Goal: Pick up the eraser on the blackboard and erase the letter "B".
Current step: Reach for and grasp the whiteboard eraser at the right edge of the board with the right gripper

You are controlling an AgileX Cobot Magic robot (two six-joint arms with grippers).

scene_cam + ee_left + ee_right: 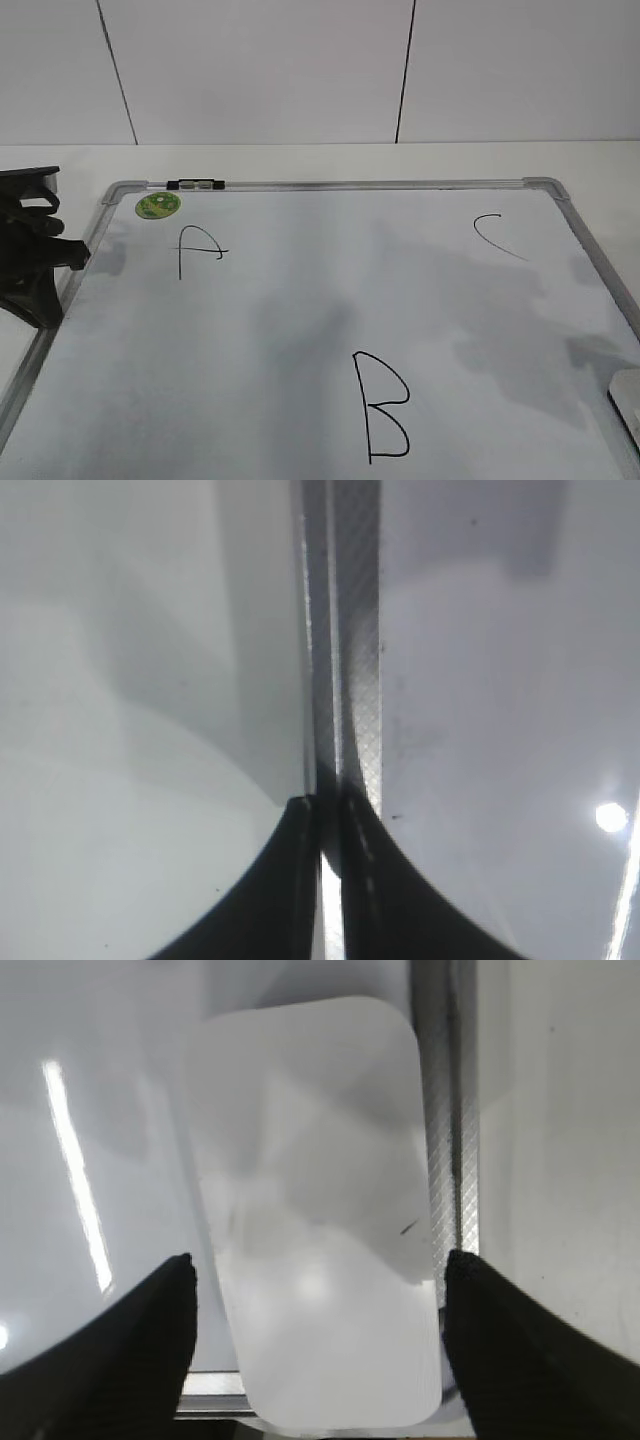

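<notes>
- Lying flat on the white table (600,160), the blackboard (300,330) fills most of the exterior view, its silver-grey frame running close to the table's left and right edges.
- The letter "B" (383,406) stands whole in thin black marker toward the near edge of the table, a little right of the middle.
- A smaller "A" (197,250) sits toward the far left corner and a curved "C" (497,236) toward the far right corner.
- A round green sticker (158,206) and a black-and-clear clip (197,184) lie at the board's far frame, near its left corner.
- The eraser (318,1210) rests on the board just inside the right frame rail, near the table's near right corner; only its tip shows in the exterior view.
- The right gripper (318,1330) hangs above it, its black fingers (135,1340) spread wide to either side of the block, apart from it.
- The left gripper (330,880) sits over the board's left frame rail (350,660), its fingers pressed together with nothing between them.
</notes>
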